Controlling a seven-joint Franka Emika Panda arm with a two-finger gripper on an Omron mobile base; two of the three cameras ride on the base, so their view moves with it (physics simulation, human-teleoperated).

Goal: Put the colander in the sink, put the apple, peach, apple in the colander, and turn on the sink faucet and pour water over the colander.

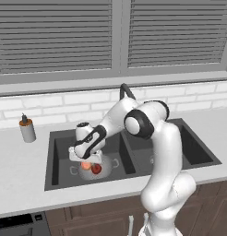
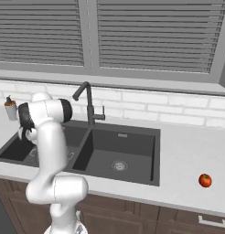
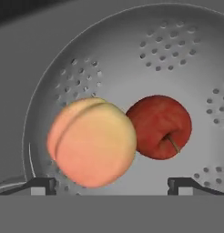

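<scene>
Overhead, grey blinds hang above the pale surface (image 2: 187, 151); the end effector (image 3: 113, 184) gapes wide over the colander (image 3: 177, 50) holding the peach (image 3: 91, 142) and an apple (image 3: 159, 126), its rim cropped.

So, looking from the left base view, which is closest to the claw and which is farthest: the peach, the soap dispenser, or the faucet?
1. The peach, in the colander right beneath the claw.
2. The faucet, behind the sink, up to the right.
3. The soap dispenser, on the counter far to the left; close to the faucet's distance, so a narrow call.

Even, flat rendered light, soft shadows inside the dark charcoal double-basin sink (image 1: 60, 161), mild blur throughout, no glare
</scene>
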